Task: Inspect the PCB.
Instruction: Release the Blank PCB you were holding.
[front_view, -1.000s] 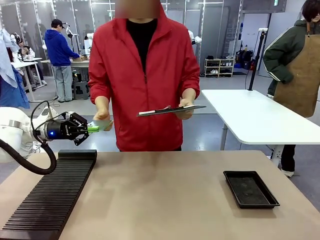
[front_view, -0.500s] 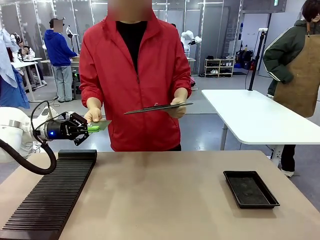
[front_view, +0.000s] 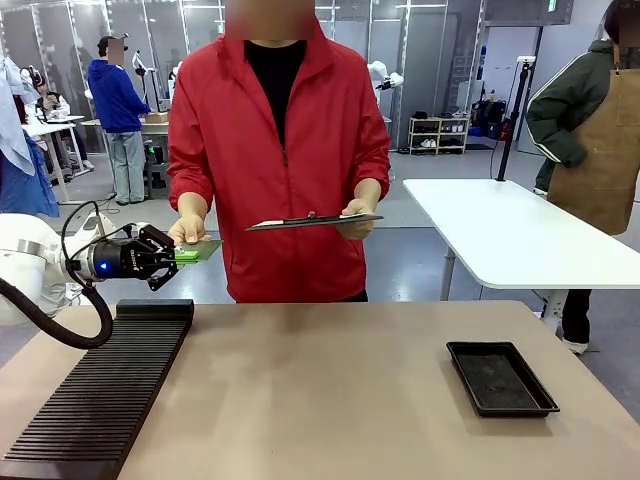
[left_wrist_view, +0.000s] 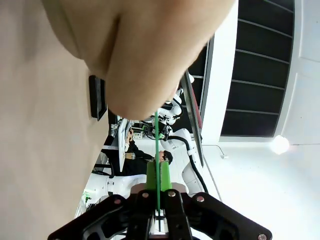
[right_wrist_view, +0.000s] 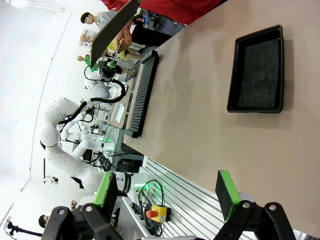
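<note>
The right tool (right_wrist_view: 167, 192) hangs wide open and empty above the near counter (front_view: 330, 390), which carries a ribbed black rack (front_view: 100, 400) on the left and a black tray (front_view: 500, 378) on the right. Past the rack's far end, the left tool (front_view: 185, 257) is clamped on one end of the PCB (front_view: 208, 247), held level in the air. The person's hand (front_view: 186, 232) is on its other end, though whether it grips or merely touches is hard to tell. The other hand holds a clipboard (front_view: 315, 221). The handover looks half made; release and the inspection itself remain. The board is thin, flat and green, a mere line edge-on from the wrist.
</note>
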